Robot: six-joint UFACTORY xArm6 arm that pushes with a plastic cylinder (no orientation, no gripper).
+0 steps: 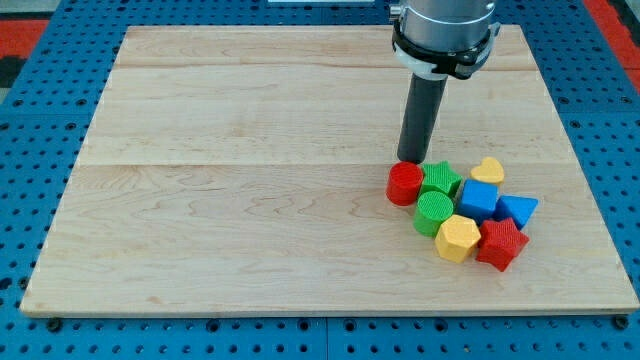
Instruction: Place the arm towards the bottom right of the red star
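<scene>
The red star (pixel 501 243) lies at the lower right of a tight cluster of blocks on the wooden board (pixel 250 200), toward the view's right. My tip (pixel 410 160) stands just above the red cylinder (pixel 405 183), at the cluster's upper left. The tip is up and to the left of the red star, with the cluster between them.
The cluster also holds a green star (pixel 440 178), a green cylinder (pixel 434 212), a blue block (pixel 477 200), a blue triangle (pixel 518 209), a yellow heart (pixel 488 170) and a yellow hexagon (pixel 457 237). The board's right edge (pixel 590 200) is close to the cluster.
</scene>
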